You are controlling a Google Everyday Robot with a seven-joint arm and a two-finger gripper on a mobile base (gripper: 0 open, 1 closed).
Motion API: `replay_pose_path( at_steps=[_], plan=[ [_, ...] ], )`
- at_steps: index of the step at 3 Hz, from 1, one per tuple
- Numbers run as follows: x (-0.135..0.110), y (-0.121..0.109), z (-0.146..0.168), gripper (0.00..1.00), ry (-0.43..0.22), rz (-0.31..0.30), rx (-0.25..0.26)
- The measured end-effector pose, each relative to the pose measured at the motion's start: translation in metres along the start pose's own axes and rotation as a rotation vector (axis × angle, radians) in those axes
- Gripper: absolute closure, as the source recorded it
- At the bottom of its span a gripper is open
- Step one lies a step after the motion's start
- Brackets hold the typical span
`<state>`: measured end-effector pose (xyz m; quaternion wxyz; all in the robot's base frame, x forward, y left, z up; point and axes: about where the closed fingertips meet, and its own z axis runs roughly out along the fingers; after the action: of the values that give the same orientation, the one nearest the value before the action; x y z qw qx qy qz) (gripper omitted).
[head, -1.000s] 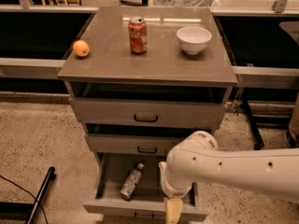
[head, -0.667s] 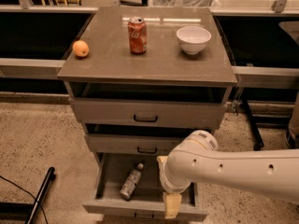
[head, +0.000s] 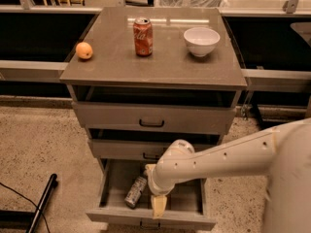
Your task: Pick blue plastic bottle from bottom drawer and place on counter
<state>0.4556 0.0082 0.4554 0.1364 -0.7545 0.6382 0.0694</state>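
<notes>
Approach stage; nothing is grasped yet. An orange (head: pixel 84 50) sits near the left edge of the counter (head: pixel 160 69). Below the counter's front edge the bottom drawer (head: pixel 121 213) stands open, and the blue plastic bottle (head: pixel 135 191) lies on its side in the drawer's left half. A red soda can (head: pixel 143 36) stands near the middle of the counter. The gripper (head: pixel 158 207) hangs in the drawer just right of the bottle; it is spread open. A white bowl (head: pixel 201 41) occupies the right side. The next move likely calls for a leftward shift to straddle the bottle.
</notes>
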Motion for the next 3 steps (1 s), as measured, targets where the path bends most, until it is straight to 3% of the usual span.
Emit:
replay_pose_path(
  at_steps=[1,2,3],
  plan=[
    [-0.019,-0.017,0.054,0.0,-0.096,-0.045,0.065],
    [-0.025,-0.022,0.059,0.0,-0.119,-0.103,0.1],
    [-0.023,-0.031,0.076,0.0,-0.137,-0.076,0.089]
  ],
)
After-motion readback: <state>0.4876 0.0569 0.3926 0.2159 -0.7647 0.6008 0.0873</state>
